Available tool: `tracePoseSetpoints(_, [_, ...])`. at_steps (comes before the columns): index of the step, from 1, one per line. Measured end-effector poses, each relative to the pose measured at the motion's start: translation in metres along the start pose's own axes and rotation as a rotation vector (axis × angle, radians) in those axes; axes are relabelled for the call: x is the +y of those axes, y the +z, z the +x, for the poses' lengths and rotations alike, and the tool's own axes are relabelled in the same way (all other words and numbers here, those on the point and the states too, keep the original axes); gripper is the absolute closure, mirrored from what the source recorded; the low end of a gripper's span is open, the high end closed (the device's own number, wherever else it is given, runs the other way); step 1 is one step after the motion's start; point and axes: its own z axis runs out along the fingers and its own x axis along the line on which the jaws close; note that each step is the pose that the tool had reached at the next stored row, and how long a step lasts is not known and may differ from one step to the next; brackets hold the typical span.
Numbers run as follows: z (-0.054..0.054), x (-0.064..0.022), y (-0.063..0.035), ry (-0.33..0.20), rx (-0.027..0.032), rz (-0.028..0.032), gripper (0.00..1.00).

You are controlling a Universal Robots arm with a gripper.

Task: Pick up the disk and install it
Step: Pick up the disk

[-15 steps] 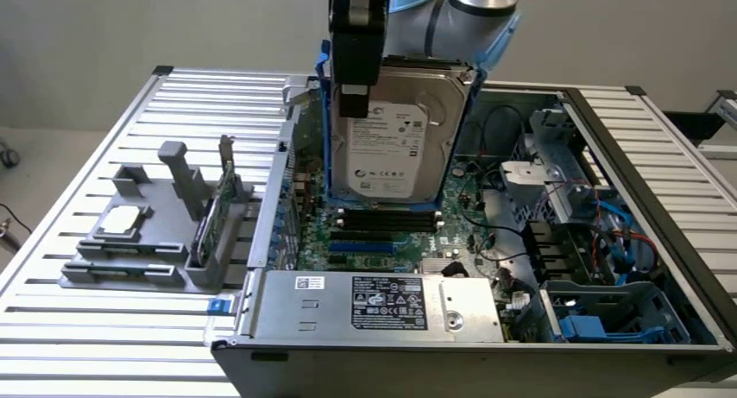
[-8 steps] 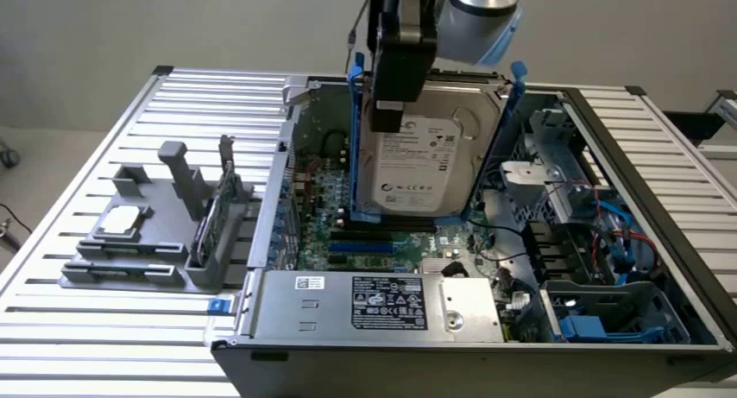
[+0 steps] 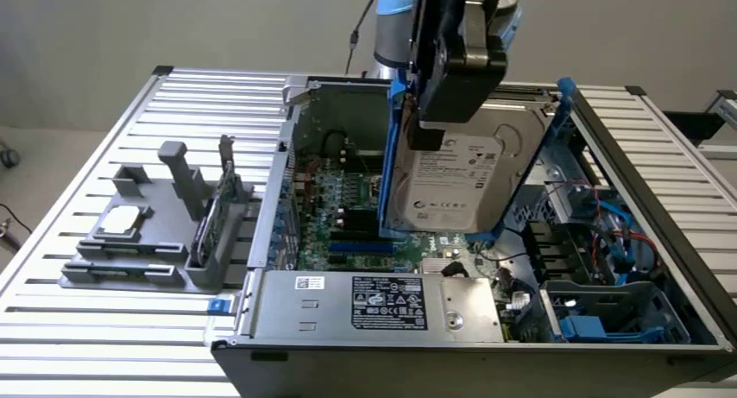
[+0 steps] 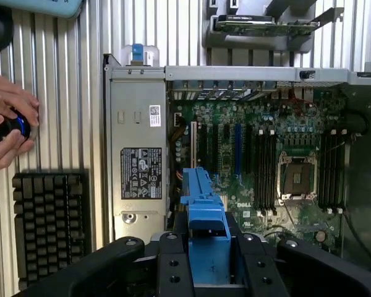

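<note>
The end effector (image 4: 205,263) is clamped on the flat faces of the disk (image 3: 461,182), holding it up on its edge over the open computer case (image 3: 403,374), probably so it fits between the walls.

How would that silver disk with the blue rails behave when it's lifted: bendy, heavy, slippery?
Probably rigid: the disk hangs flat and unbent from the hand. Its metal body suggests it is heavy for its size. The blue rails look like thinner plastic, so they may flex a little.
</note>
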Motion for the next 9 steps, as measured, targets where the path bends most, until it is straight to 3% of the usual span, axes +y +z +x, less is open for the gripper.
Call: tracePoseSetpoints(9, [0.02, -0.0293, -0.0013, 0.0, 0.0001, 0.0, 0.67])
